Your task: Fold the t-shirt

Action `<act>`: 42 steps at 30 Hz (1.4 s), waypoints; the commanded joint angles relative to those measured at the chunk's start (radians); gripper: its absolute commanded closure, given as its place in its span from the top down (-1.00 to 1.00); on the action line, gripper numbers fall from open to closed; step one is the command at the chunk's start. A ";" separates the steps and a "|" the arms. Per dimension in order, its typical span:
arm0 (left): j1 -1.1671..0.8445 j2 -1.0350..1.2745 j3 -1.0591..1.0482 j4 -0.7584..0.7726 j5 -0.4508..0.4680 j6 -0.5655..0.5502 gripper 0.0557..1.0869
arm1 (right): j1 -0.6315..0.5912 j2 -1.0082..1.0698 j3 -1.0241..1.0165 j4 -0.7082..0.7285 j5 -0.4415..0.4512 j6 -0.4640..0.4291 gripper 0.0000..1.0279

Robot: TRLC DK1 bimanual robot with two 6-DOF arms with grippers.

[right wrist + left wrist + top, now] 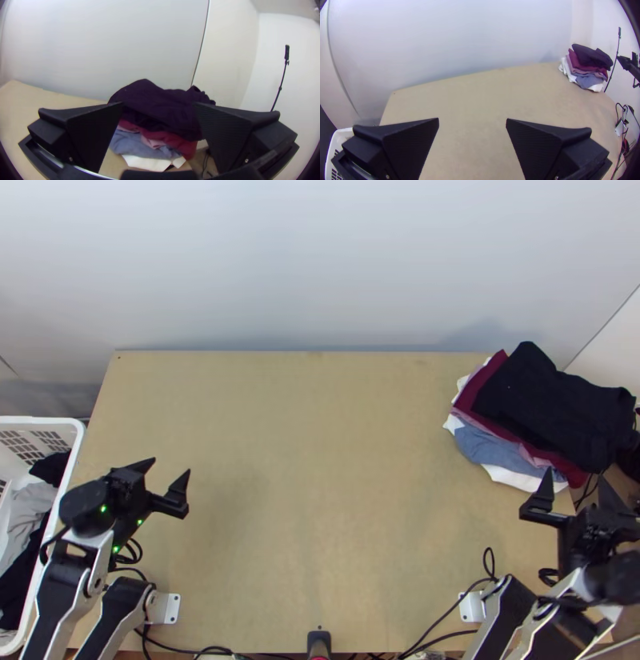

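A layered stack of folded cloth garments [488,448] lies at the far right corner of the light wooden worktop [320,460], its lower layers mostly hidden by the dark garment [544,404] on top. The slatted white plastic basket [78,448] is cut off at left, its cloths bunched. Which piece is the t-shirt, I cannot tell. The black left gripper [171,466] and black right gripper [575,474] both stand open, the right near the stack.

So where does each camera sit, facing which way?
Top view: above the near edge of the light wooden table, facing steeply down; left arm, right arm show.
Left wrist view: that arm's wrist, facing across the table; left gripper shows.
Right wrist view: that arm's wrist, facing the dark, maroon, blue cloth stack; right gripper shows.
Wrist views share the stack.
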 commanded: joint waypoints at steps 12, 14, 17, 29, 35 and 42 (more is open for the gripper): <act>0.039 -0.125 -0.307 0.416 0.027 -0.003 0.90 | 0.404 -0.129 -0.408 0.481 0.052 0.066 0.91; 0.030 -0.175 -0.352 0.423 0.027 -0.013 0.90 | 0.493 -0.129 -0.446 0.512 0.077 0.069 0.91; 0.030 -0.312 -0.422 0.420 0.027 -0.019 0.90 | 0.630 -0.129 -0.477 0.529 0.150 0.085 0.91; 0.039 -0.468 -0.496 0.386 0.027 -0.040 0.90 | 0.884 -0.129 -0.535 0.530 0.249 0.003 0.91; 0.041 -0.468 -0.496 0.386 0.020 -0.028 0.90 | 0.979 -0.124 -0.535 0.477 0.238 -0.130 0.91; 0.049 -0.467 -0.496 0.382 0.014 -0.023 0.90 | 0.976 -0.104 -0.534 0.461 0.235 -0.153 0.91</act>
